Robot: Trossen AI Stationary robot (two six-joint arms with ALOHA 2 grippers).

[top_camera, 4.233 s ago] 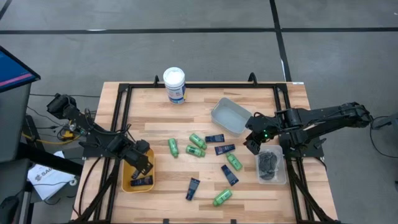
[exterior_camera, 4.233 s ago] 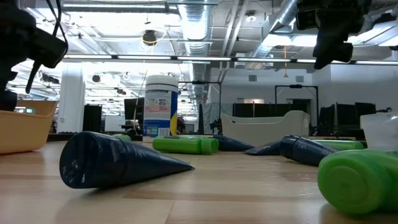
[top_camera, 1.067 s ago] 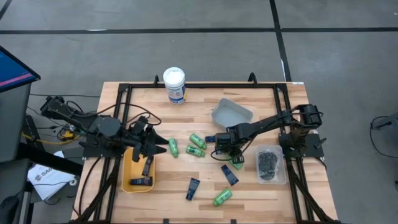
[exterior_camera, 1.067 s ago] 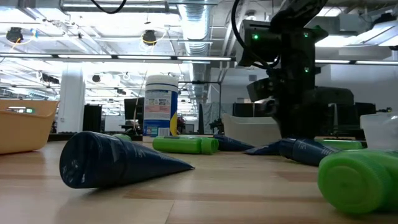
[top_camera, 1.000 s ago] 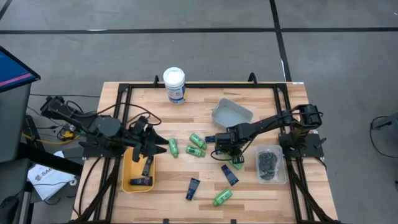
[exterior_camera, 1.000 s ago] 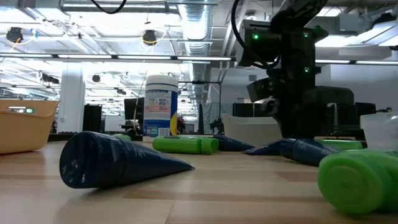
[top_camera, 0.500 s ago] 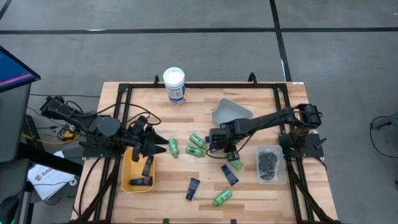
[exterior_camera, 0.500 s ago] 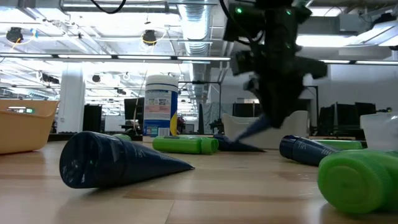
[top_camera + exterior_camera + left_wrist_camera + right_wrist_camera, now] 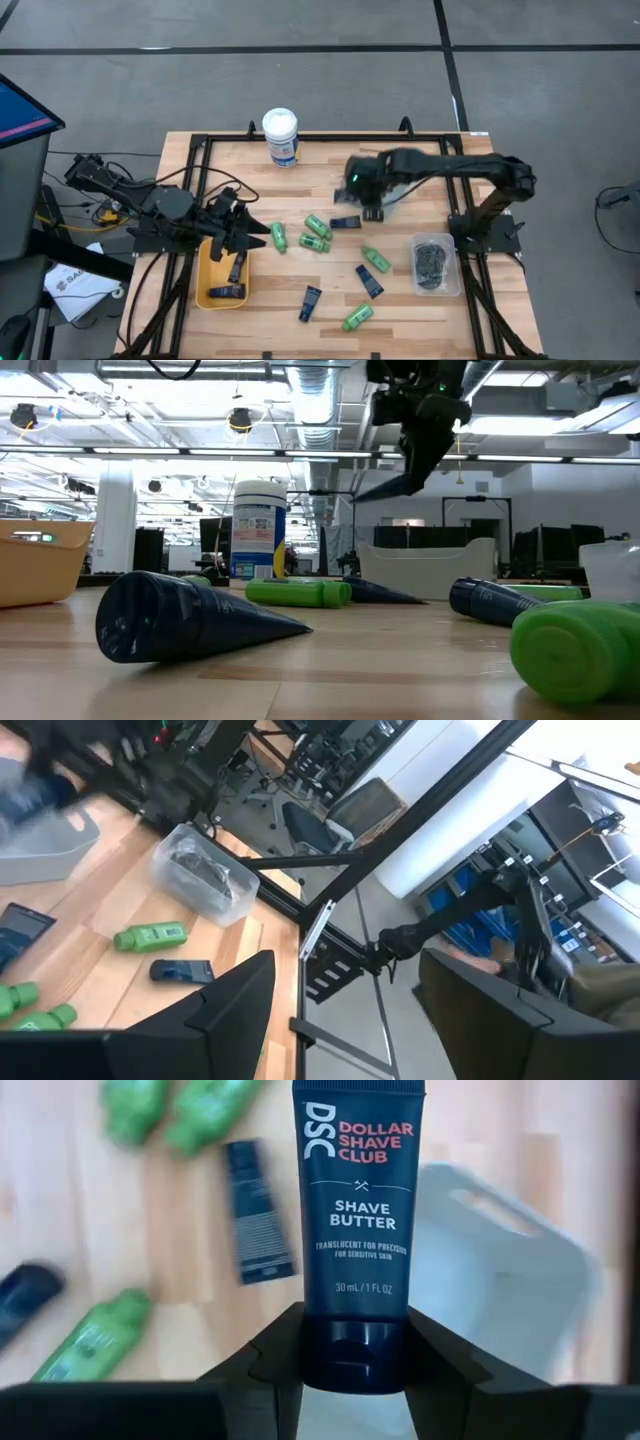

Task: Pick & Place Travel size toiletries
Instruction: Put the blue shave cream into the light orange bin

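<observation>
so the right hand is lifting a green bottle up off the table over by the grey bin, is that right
Not quite. The right hand is holding a dark navy tube, not a green bottle; the right wrist view shows it clamped by its cap end, label reading shave butter. The rest stands: it is raised off the table near the grey bin.

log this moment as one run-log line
right gripper: shut on navy tube, lifted by grey bin | left gripper: open, over yellow bin

Pale wooden table (image 9: 300,170), matt navy plastic tube (image 9: 358,1230)
</observation>
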